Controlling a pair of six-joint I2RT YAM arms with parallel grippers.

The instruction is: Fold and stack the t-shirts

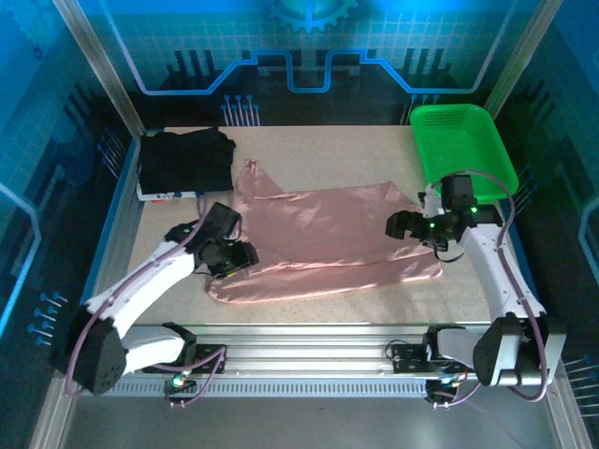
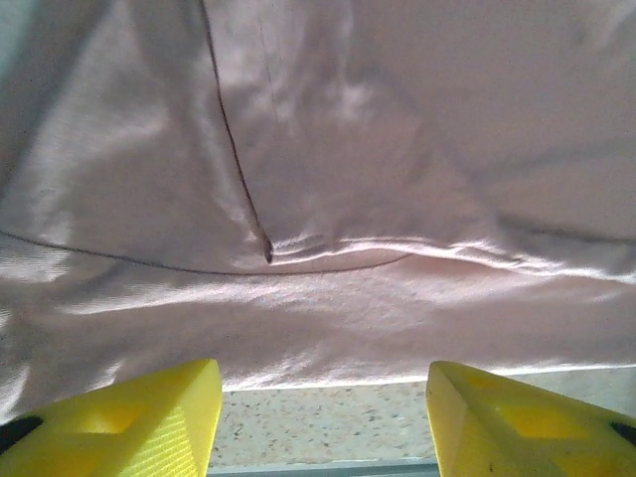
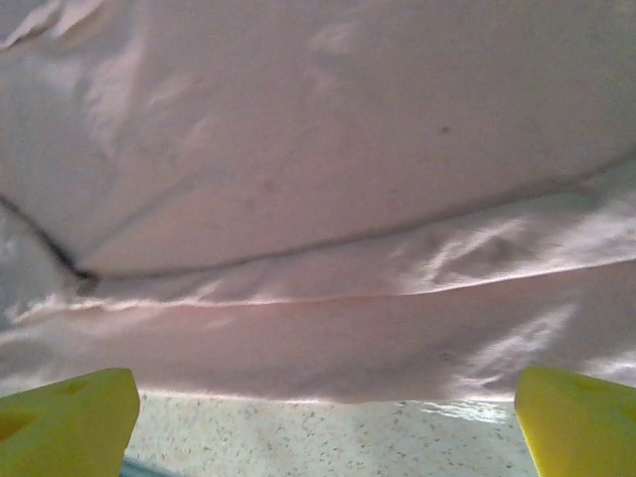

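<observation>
Overhead we record the black t-shirt folded well beyond the left gripper, pink t-shirt spread between it and the right gripper, at the wrists we find both jaws parted and empty, right wider, pink hem just ahead of the fingertips.

Robot lab test cell. Aluminium frame posts are boxing in the bench, and printed blue circuit-and-gear backdrop panels are standing behind and along the sides. A white left arm and right arm are sitting bolted to a slotted aluminium rail at the near edge, with cables looping off them. A speckled tabletop is serving as the work surface.
</observation>
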